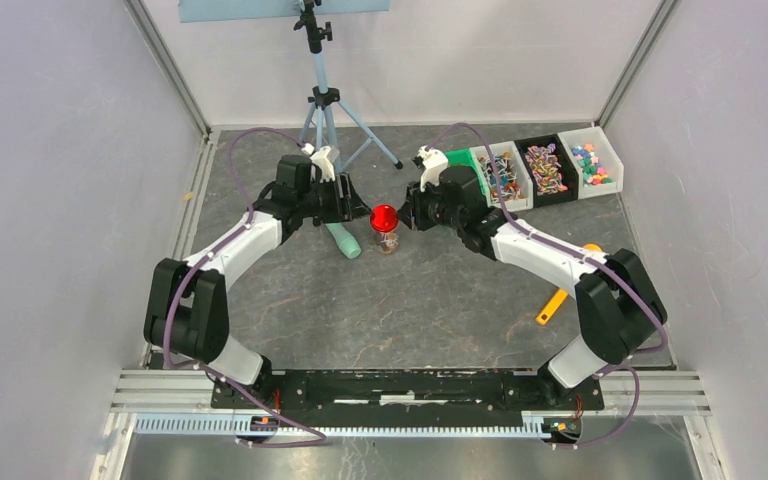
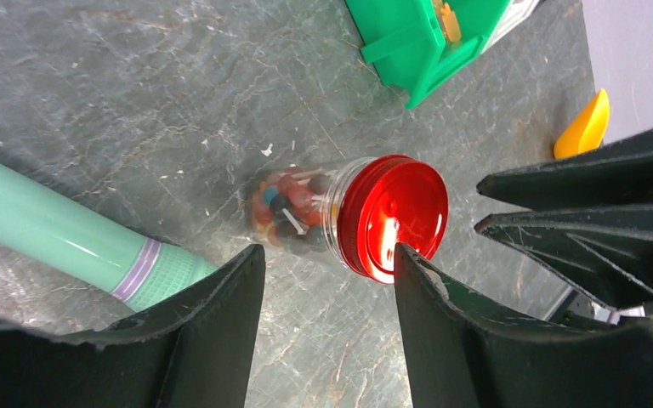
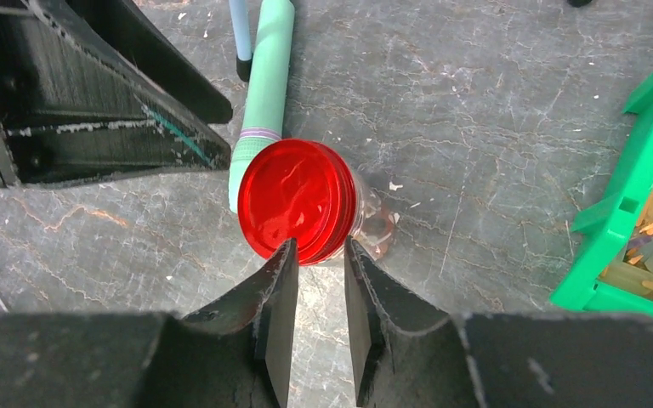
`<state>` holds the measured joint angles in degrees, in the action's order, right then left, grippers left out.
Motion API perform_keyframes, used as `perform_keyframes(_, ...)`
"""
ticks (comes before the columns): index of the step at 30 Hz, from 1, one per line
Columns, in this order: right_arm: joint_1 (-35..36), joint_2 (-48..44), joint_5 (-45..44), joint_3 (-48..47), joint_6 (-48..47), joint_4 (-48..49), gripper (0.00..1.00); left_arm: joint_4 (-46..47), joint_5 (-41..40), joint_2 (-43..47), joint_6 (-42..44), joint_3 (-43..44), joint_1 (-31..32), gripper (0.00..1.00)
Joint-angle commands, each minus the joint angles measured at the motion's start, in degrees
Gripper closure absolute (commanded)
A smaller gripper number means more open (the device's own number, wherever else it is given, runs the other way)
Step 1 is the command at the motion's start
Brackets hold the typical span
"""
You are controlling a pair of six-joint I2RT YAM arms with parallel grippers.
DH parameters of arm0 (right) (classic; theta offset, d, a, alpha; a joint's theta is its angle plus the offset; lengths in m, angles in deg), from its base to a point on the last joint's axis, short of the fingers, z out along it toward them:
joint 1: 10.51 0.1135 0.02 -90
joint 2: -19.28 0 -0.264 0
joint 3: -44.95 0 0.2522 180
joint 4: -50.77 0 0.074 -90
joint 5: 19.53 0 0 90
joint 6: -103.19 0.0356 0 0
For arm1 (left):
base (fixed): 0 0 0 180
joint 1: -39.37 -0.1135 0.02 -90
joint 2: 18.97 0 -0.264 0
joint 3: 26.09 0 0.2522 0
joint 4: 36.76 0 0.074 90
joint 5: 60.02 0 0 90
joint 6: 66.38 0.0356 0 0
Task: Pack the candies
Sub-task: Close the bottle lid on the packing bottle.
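Item: clear plastic jar (image 1: pixel 388 240), upright at mid-table, red round screw lid (image 3: pixel 293 200) fitted. The candies (image 2: pixel 289 208), small sweets in mixed colours, sit inside the jar; more lie in the row of bins (image 1: pixel 610 152) at the far right.

Left gripper (image 2: pixel 327 251): jaws well apart, level with the jar, nothing held.

Right gripper (image 3: pixel 319 246): jaws narrowly apart, tips at the lid's rim; contact cannot be confirmed.

Mint-green cylinder (image 2: pixel 51 234) lies beside the jar. Orange scoop (image 1: pixel 550 307) lies near the right arm.

The red lid (image 3: pixel 296 200) looked glossy, smooth plastic, the jar (image 2: pixel 293 212) clear. The table (image 2: pixel 136 85) was matt, veined grey; the left gripper (image 2: pixel 327 251) matt black, rough-edged.
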<state>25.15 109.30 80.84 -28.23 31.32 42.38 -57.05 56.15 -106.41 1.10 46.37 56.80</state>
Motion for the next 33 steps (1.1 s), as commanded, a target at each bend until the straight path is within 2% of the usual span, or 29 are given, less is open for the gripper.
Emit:
perform_keyframes(1, -1.2, 1.5, 1.8, -5.2, -1.1, 2.0, 0.68, 3.3, 4.4, -0.4, -1.1, 1.1, 0.1, 0.37)
perform_keyframes(11, -2.5, 4.9, 5.3, -8.4, -1.9, -0.4, 0.69, 5.4, 8.7, -2.1, -2.1, 0.3, 0.1, 0.38)
perform_keyframes(16, -2.7, 5.7, 6.6, -8.9, -2.0, -0.9, 0.65, 5.4, 9.5, -2.9, -2.3, 0.5, 0.2, 0.38)
perform_keyframes(33, -3.9, 8.4, 6.9, -9.7, -1.5, -1.1, 0.66, 2.4, 8.6, -5.1, -1.1, 2.1, 0.7, 0.35)
